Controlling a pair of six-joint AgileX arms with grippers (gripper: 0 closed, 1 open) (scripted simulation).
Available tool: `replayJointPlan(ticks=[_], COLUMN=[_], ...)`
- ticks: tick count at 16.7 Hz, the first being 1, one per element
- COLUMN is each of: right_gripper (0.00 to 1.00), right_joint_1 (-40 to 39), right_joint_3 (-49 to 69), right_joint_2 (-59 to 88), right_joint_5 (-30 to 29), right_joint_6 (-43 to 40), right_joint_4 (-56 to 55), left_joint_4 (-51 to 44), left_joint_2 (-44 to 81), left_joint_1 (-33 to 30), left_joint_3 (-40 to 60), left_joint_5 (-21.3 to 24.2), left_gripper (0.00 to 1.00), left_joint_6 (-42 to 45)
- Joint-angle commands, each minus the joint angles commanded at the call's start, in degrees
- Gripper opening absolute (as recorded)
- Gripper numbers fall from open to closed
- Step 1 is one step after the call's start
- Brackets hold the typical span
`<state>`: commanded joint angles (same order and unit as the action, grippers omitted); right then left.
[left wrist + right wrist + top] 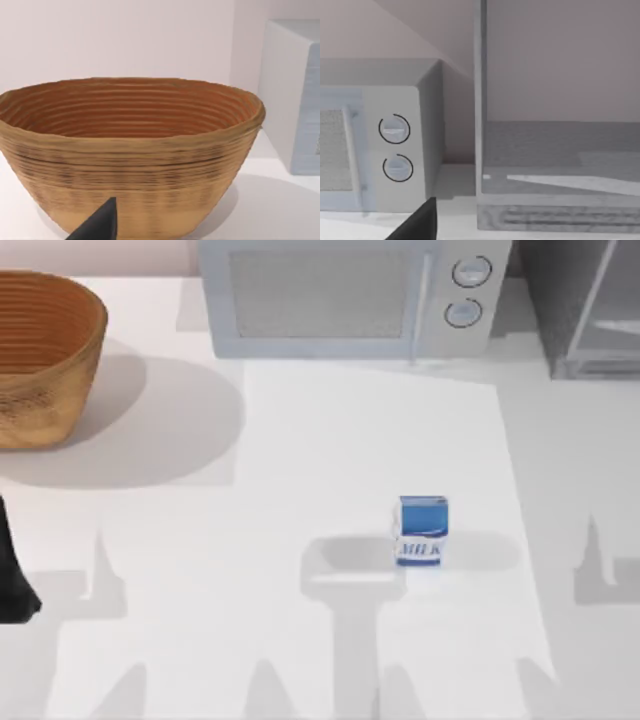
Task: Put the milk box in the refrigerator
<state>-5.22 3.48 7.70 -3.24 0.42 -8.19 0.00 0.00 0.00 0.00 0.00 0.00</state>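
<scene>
The milk box, a small blue carton with a white "MILK" band, stands upright on the white table right of centre, with nothing touching it. The refrigerator, a dark grey cabinet with a pale frame, stands at the back right corner; the right wrist view faces its front from close by. A dark part of my right gripper shows low in that view, well short of the cabinet. My left arm is parked at the table's left edge, and its gripper points at the basket.
A light grey microwave with two round knobs stands at the back centre, just left of the refrigerator, and appears in the right wrist view. A large woven basket sits at the back left and looms close in the left wrist view.
</scene>
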Motion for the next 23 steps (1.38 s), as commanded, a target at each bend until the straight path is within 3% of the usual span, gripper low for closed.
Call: replayJointPlan(ticks=[7,23], right_gripper=[1.00,1.00], right_joint_1=[-13.49,-47.08], right_joint_3=[8.10,27.06], right_joint_2=[26.84,116.43], right_joint_5=[-11.94,-49.90], right_joint_6=[0.51,0.79], right_joint_4=[-22.71,-86.57], left_joint_4=[0.00,0.00], left_joint_2=[0.00,0.00], left_joint_1=[0.00,0.00], left_joint_3=[0.00,0.00], left_joint_5=[0.00,0.00], left_gripper=[1.00,1.00], left_joint_6=[0.00,0.00])
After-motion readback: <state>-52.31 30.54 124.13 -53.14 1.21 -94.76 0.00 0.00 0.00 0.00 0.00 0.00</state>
